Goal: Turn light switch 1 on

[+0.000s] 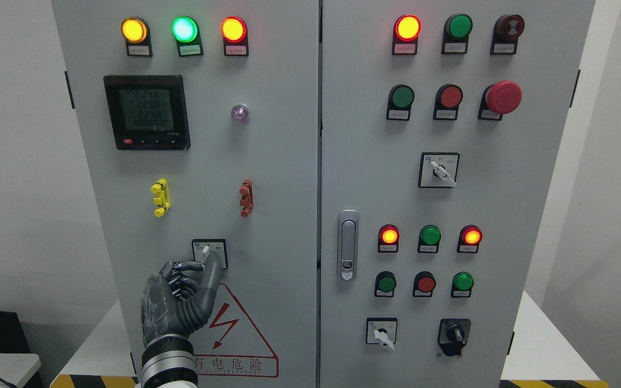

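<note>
Left hand (184, 293), grey and jointed, rises from the lower edge against the left door of the grey electrical cabinet (289, 161). Its fingers are gathered, with thumb and forefinger tips closing on the small white knob of the square rotary selector switch (209, 253), seemingly pinching it, likely to gain purchase for twisting. That switch sits low on the left door, above the red lightning warning triangle (232, 328), right at the fingertips. No right hand shows.

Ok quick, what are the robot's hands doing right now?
Left hand: fingers pinched on the rotary switch knob on the left door.
Right hand: not in view.
</note>
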